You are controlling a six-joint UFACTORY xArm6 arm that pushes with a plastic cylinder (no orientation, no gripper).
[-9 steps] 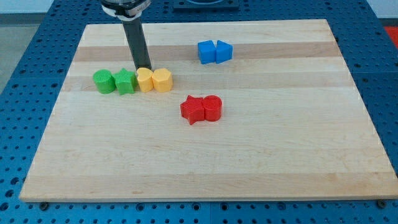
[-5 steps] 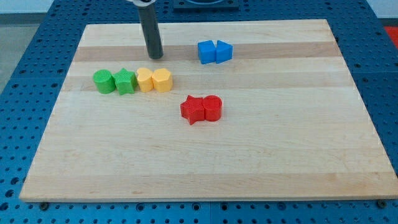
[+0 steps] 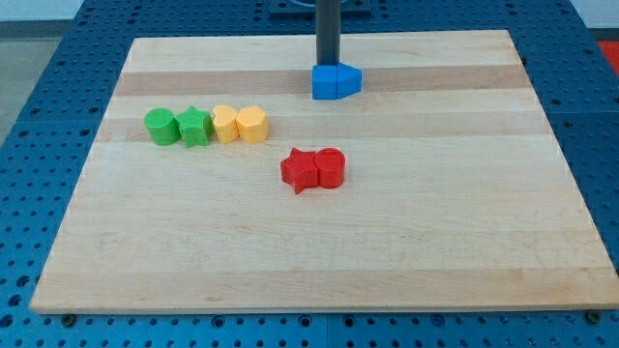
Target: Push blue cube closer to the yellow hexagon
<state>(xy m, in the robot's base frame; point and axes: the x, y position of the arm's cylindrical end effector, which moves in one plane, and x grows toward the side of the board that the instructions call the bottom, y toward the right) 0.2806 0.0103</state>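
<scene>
— Nearest the view's bottom? Red star [image 3: 299,170] touching red cylinder [image 3: 331,167].
— Further up, view's left? Green cylinder [image 3: 160,126], green star [image 3: 194,126], yellow block [image 3: 224,124], yellow hexagon [image 3: 251,125]; touching in one row.
— Farthest? Blue cube [image 3: 347,79] beside second blue block [image 3: 324,83]; well apart from the hexagon.
— My tip [image 3: 329,65]? Bare rod, holding nothing; behind both blue blocks; contact unclear.

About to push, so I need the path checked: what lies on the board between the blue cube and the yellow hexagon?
In the camera view, bare wood lies between the blue cube and the yellow hexagon. My tip stands behind the blue pair.
</scene>
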